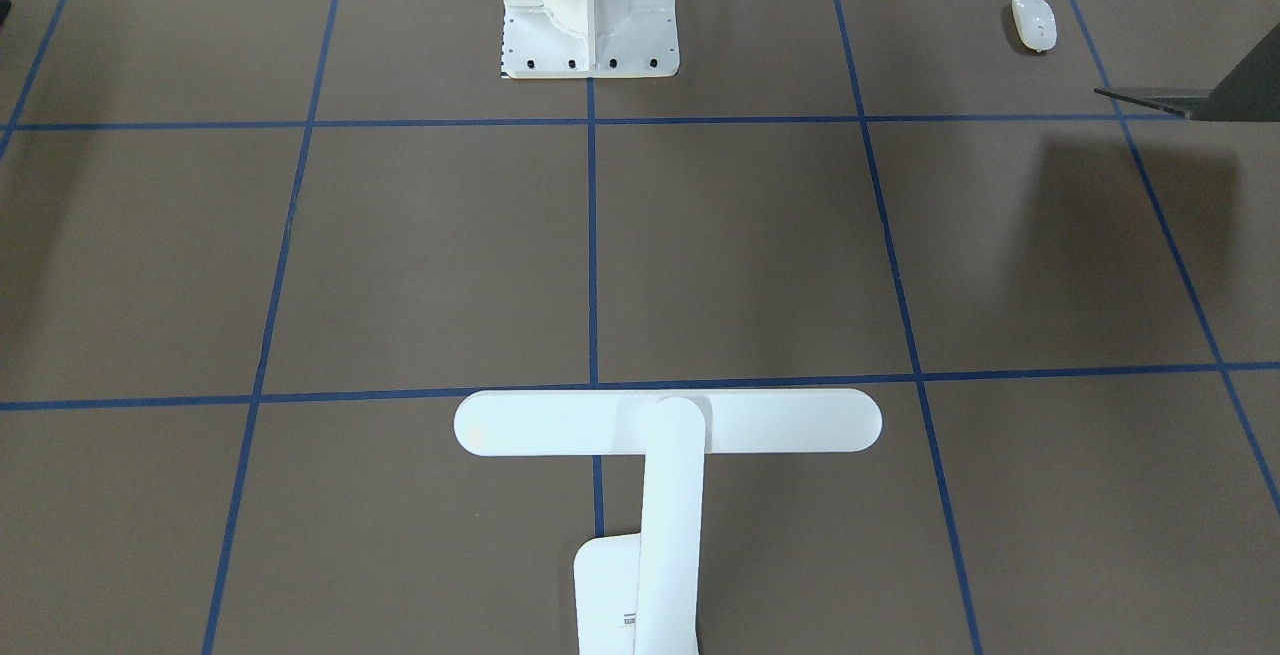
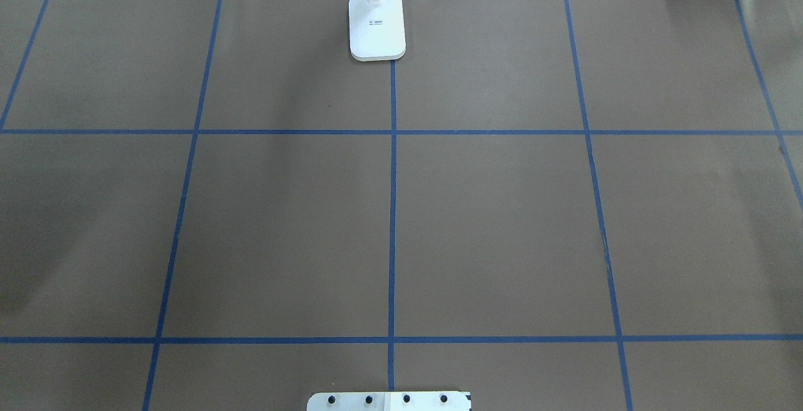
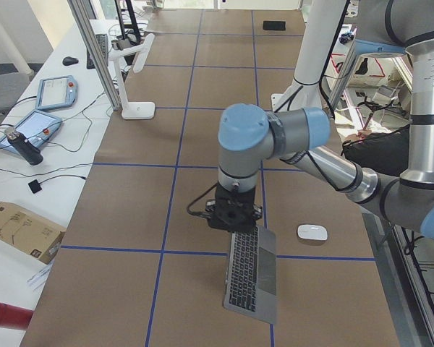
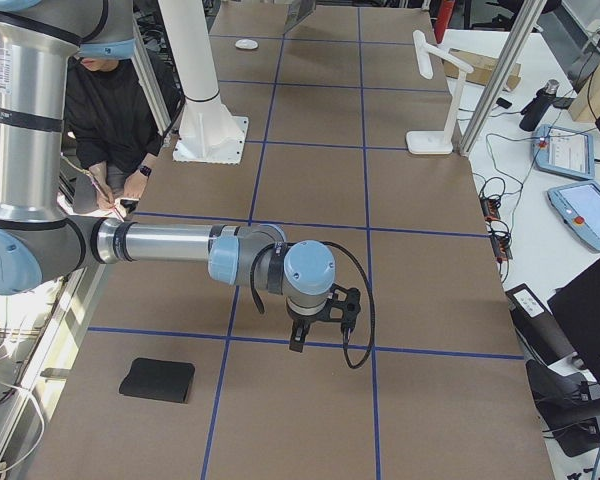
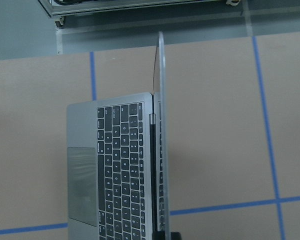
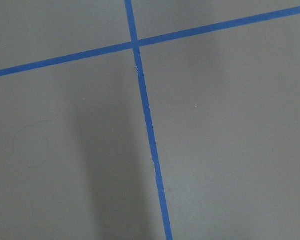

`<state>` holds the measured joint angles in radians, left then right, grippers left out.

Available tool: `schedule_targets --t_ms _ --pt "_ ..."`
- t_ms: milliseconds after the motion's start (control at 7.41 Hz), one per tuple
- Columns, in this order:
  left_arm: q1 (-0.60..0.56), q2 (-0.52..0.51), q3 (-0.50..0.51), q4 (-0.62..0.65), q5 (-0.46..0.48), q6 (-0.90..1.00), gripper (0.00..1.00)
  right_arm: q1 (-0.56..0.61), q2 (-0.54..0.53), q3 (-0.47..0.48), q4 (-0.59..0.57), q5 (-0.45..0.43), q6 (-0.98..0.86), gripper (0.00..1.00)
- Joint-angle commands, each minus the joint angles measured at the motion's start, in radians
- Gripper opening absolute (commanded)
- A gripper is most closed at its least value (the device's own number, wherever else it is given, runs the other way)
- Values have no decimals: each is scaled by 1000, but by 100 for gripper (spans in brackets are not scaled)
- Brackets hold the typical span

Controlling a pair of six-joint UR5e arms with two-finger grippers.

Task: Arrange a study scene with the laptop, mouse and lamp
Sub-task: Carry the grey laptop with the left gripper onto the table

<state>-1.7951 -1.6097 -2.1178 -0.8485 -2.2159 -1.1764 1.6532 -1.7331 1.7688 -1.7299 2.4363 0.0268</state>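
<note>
The laptop point(image 3: 252, 278) hangs open in the air near the table's left end, its lid upright and edge-on in the left wrist view point(image 5: 160, 125), keys and trackpad to the left. My left gripper point(image 3: 233, 219) sits on the lid's top edge. A dark fingertip point(image 5: 174, 236) presses against the lid, so the gripper looks shut on it. The white mouse point(image 3: 312, 233) lies beside the laptop, also in the front view point(image 1: 1033, 23). The white lamp point(image 1: 668, 455) stands upright at the far edge, base on the table point(image 2: 376, 27). My right gripper point(image 4: 315, 330) hovers over bare table; it is wide open.
The white ribbed pedestal point(image 1: 590, 5) is bolted at the robot's side of the table. A black square pad point(image 4: 157, 380) lies near the table's right end. Blue tape lines point(image 2: 393, 210) grid the brown surface. Tablets and cables lie past the far edge point(image 4: 570, 180).
</note>
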Motion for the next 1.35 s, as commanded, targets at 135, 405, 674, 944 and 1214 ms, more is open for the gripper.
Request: schedule_targets --t_ms 135,405,674,944,1214 --pt "248 -342 10 181 -53 -257 0 -1 4 18 0 3 2 99" --pt "386 -458 12 199 -109 -406 0 -1 10 26 -2 4 4 99" --pt "514 -576 51 198 -119 -573 0 -1 15 28 -4 15 7 99" --pt "588 -671 126 184 -129 -745 0 -1 21 26 -5 29 7 99" --pt "660 -743 180 142 -131 -921 0 -1 29 20 -7 29 5 99"
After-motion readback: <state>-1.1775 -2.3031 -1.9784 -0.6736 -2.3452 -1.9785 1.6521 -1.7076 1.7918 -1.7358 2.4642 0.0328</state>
